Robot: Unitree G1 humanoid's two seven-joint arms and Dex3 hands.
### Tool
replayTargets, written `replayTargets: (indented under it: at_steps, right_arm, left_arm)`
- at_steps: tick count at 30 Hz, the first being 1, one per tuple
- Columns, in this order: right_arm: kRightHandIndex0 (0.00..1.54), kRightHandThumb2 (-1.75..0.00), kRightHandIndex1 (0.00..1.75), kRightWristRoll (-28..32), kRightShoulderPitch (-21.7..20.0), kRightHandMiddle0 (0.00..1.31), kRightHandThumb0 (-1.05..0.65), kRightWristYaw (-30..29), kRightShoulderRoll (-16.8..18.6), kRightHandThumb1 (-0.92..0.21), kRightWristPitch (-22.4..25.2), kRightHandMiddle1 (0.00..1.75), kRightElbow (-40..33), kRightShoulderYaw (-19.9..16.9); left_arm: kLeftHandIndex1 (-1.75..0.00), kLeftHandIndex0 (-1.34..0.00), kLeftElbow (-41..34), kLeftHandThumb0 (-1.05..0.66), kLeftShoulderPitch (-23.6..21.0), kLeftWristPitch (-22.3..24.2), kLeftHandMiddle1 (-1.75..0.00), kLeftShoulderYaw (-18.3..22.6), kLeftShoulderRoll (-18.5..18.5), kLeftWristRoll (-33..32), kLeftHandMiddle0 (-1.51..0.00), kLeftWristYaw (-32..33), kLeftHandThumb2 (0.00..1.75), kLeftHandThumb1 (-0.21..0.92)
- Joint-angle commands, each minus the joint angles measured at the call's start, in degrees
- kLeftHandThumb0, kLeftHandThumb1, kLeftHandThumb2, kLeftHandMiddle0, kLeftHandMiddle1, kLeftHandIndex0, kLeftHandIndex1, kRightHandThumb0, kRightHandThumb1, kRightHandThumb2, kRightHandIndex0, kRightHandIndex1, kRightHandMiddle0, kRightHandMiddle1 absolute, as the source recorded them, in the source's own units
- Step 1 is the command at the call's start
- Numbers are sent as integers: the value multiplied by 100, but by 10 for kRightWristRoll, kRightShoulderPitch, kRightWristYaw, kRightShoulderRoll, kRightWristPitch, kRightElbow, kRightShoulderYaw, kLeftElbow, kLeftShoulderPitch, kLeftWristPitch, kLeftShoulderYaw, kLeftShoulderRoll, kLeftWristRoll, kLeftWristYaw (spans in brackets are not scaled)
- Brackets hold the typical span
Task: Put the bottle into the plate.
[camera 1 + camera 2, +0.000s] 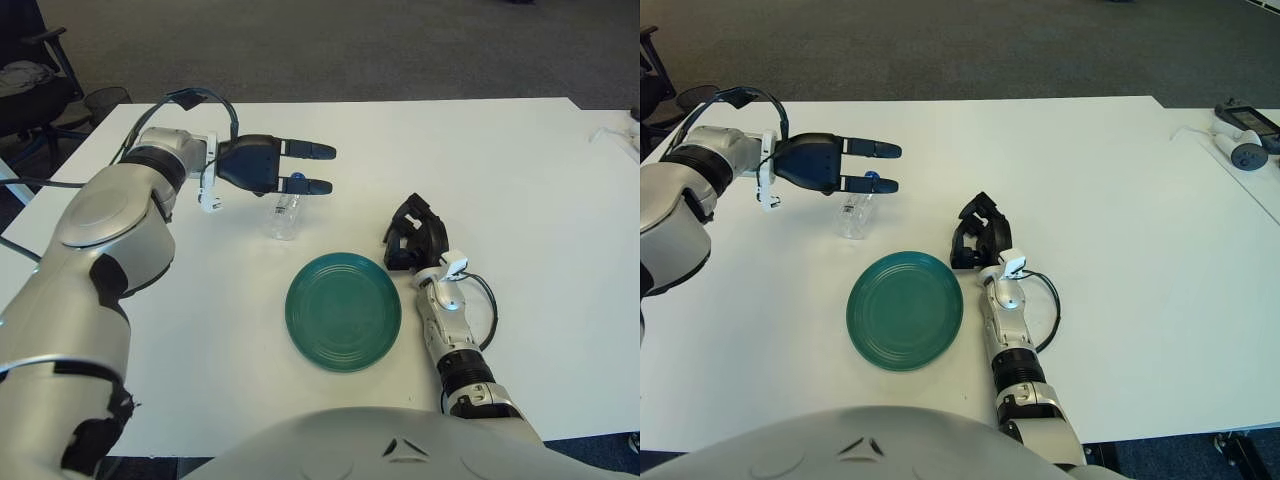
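Note:
A clear plastic bottle (285, 218) with a blue cap lies on its side on the white table (520, 200), just behind the green plate (343, 310). My left hand (325, 168) reaches in from the left above the bottle's cap. Its fingers are stretched out straight past the cap and are not closed on the bottle. The plate holds nothing. My right hand (415, 240) shows to the right of the plate, with its dark fingers curled and holding nothing.
A black office chair (30, 80) stands off the table's far left corner. A white cable (610, 135) and small devices (1240, 150) lie on the adjoining table at the far right. The table's front edge is close to my body.

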Motion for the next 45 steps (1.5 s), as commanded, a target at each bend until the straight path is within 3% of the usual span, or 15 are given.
replayTargets:
  at_steps: [1,12,22,32,45]
  right_arm:
    - [82,-162,174,15,90,57,0,0,20,-5,66,175,70,-9]
    - [82,-163,174,23,94,57,0,15,20,-5,60,175,69,-15]
    - [82,-163,174,27,99,58,0,10,18,-5,74,175,55,-14]
    - [82,-163,173,33,108,58,0,13,14,-4,89,175,30,-16]
    - [83,-162,171,34,123,57,0,16,10,-5,98,175,6,-14]
  left_arm:
    - [-8,0,7,-66,-3,-2,0,-5,-8,-16,0,6,82,43]
    - [-10,0,13,-65,-7,-2,0,-16,-16,-23,0,-5,87,40]
    - [-21,0,18,-74,-6,4,-1,-15,-21,-40,-3,-27,73,52]
    - [-43,0,27,-71,-1,-14,-4,-17,-31,-52,-10,-46,74,48]
    - [-45,0,34,-67,-2,-14,-4,-28,-35,-56,-12,-54,78,45]
